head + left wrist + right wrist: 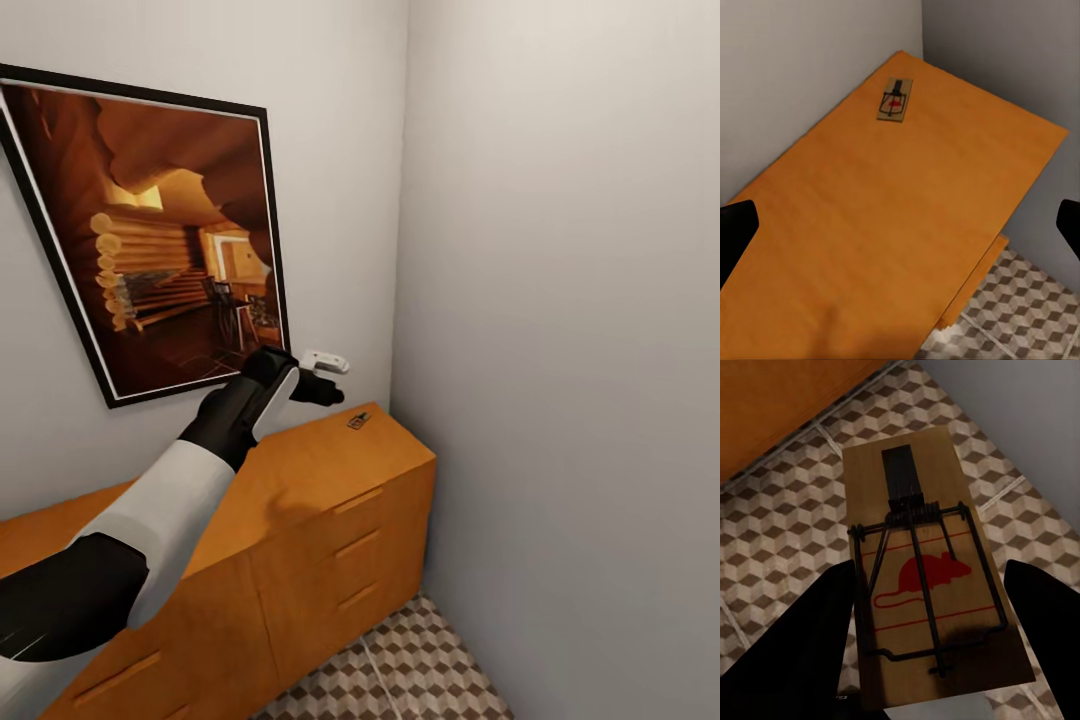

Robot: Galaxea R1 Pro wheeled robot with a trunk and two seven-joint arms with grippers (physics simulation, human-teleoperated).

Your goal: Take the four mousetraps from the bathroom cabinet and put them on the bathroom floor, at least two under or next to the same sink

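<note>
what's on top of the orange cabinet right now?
One mousetrap lies flat on the cabinet top near the wall corner, with the left gripper open above the top, short of it. The left arm covers part of the top in the head view.

Head view looks down on cabinet (330,470) corner, left wrist nearer — same top — right wrist faces floor (787,532)

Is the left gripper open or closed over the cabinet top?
Open. In the left wrist view the left gripper has its fingertips far apart at the picture's edges, nothing between them; the mousetrap lies flat on the cabinet ahead.
</note>
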